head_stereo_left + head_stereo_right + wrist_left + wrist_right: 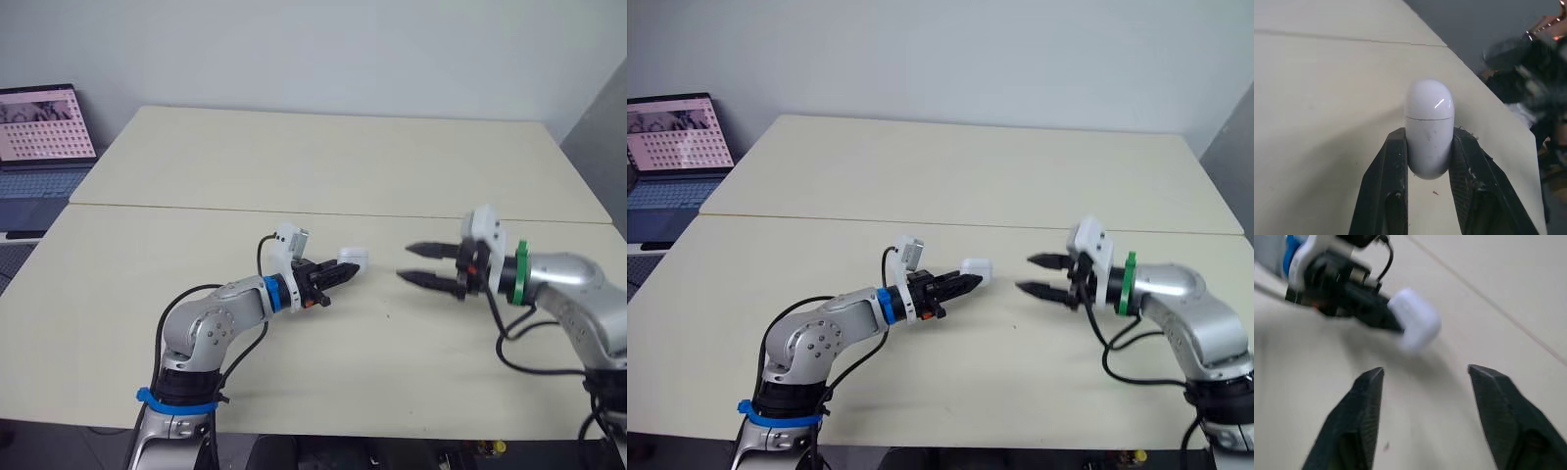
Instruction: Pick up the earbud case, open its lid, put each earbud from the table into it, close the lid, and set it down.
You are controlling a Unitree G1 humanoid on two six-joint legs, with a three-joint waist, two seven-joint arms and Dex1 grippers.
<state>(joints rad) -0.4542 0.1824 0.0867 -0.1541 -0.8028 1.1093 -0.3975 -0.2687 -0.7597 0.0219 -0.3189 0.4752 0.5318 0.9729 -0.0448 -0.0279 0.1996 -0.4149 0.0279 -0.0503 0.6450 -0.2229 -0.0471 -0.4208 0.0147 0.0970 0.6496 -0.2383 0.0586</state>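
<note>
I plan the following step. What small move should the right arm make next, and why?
Probably ease the right gripper away from the earbud case: the left gripper holds it, lid shut, and the right stands open, apart from it.

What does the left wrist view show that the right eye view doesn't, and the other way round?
Left wrist view: the thin lid seam across the smooth white oval earbud case, so the lid is shut. Right eye view: the open laptop with a pink screen off the table's left side, the green ring on the right arm, and the right gripper open, facing the case. Both: the left gripper pinching the case, and the cream tabletop.
</note>
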